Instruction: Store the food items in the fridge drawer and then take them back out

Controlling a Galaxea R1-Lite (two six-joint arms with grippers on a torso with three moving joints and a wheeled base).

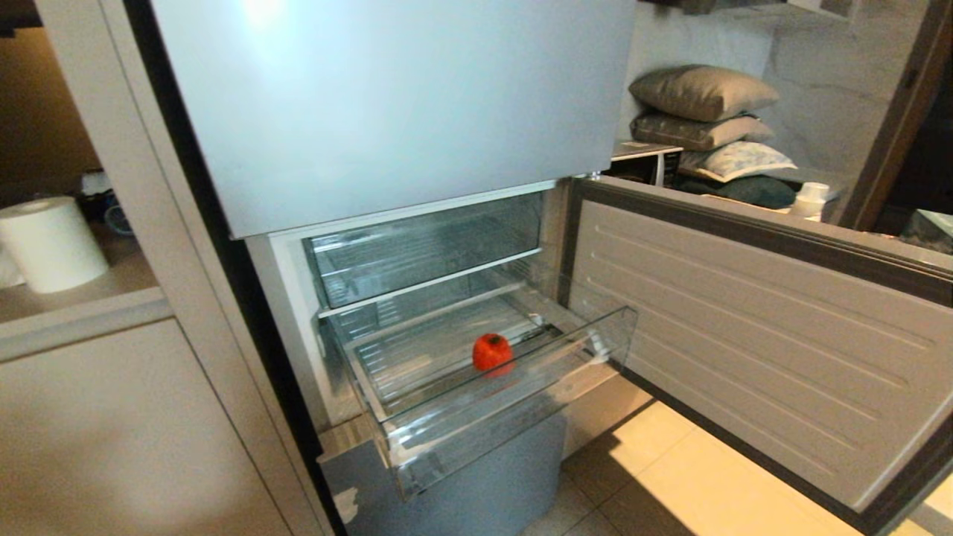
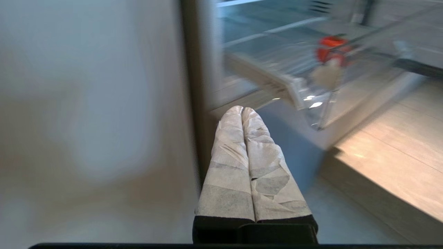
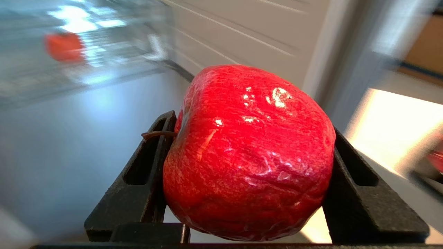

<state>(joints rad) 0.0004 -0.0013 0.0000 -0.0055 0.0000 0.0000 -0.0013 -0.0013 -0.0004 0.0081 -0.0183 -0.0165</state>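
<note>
Fingers (image 3: 346, 166) of the right gripper (image 3: 249, 155) clamped the glossy red apple (image 3: 249, 152). Left gripper (image 2: 242, 110) hung pressed shut near the fridge drawer (image 1: 521, 402), where a red fruit (image 1: 492, 351) sat inside.

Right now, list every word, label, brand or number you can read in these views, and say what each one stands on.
None can be read.
Fridge drawer: its clear front shows no lettering that can be made out.
Red fruit in the drawer: no label.
Glossy red apple in the right gripper: no sticker visible.
Fridge door and paper roll: no print visible.
</note>
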